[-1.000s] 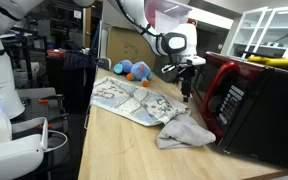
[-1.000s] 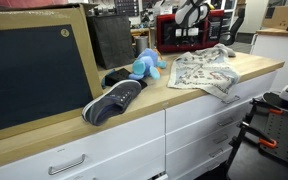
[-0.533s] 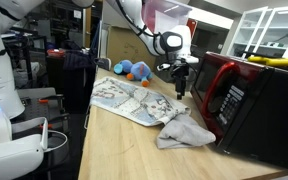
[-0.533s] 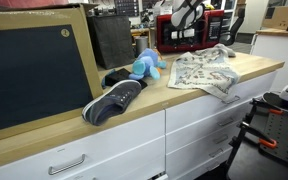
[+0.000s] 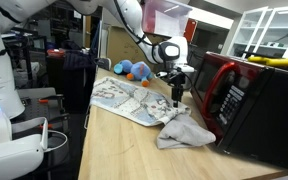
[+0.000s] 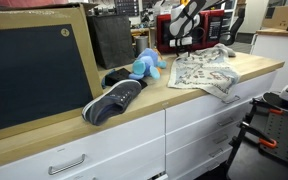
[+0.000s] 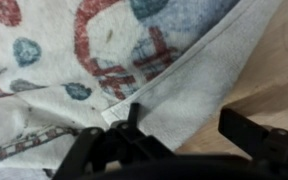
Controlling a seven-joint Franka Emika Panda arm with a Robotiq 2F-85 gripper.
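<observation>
My gripper (image 5: 177,96) hangs fingers down just above the edge of a white cloth with red and blue prints (image 5: 132,98), next to the red microwave (image 5: 246,98). It also shows in an exterior view (image 6: 187,38) in front of the microwave (image 6: 174,30). In the wrist view the two dark fingers (image 7: 182,128) stand apart with nothing between them. Below them lie the printed cloth (image 7: 74,50), its plain grey folded edge (image 7: 189,80) and bare wood (image 7: 279,70). A crumpled grey cloth (image 5: 187,131) lies nearer the counter's front.
A blue plush toy (image 5: 134,70) (image 6: 146,65) lies on the wooden counter (image 5: 124,150) beyond the cloth (image 6: 206,68). A dark shoe (image 6: 114,100) lies near the counter edge beside a large black board (image 6: 34,70). White drawers (image 6: 194,130) sit under the counter.
My gripper has moved away from the microwave door and down toward the cloth's edge. The cloth, toy and shoe have not moved.
</observation>
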